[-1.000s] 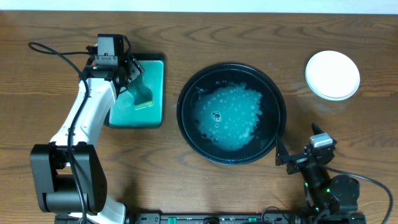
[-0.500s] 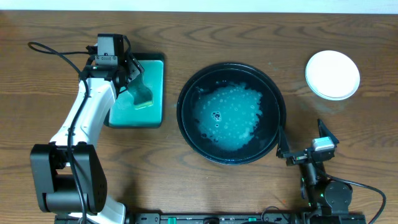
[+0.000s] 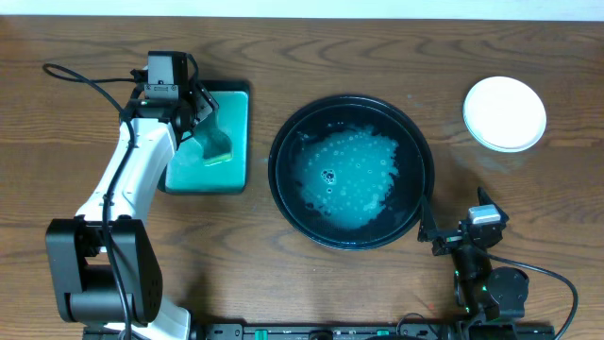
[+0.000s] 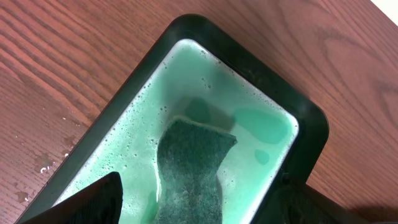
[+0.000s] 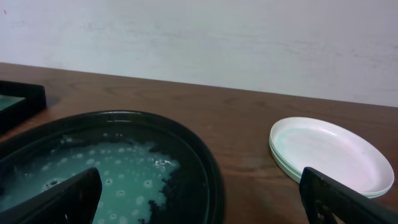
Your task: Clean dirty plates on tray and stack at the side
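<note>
Right gripper (image 3: 453, 213), jaws wide apart and empty, sits at the tabletop's front right edge beside the round black tray (image 3: 275, 170), filled with foamy teal water (image 3: 344, 179). Beyond, plates (image 3: 505, 113) stand stacked near the far right corner. Left gripper (image 3: 205, 118), likewise spread, hovers over a sponge (image 4: 193, 168) in a rectangular tray (image 4: 249, 62) of green liquid.

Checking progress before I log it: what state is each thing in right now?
round black tray: no plates on it, wet and foamy.
plates: stacked off the tray, top one looks clean.
sponge: lying in the rectangular tray, not gripped.
rectangular tray: flooded, soapy.
left gripper: open over the sponge.
right gripper: open, empty.
</note>
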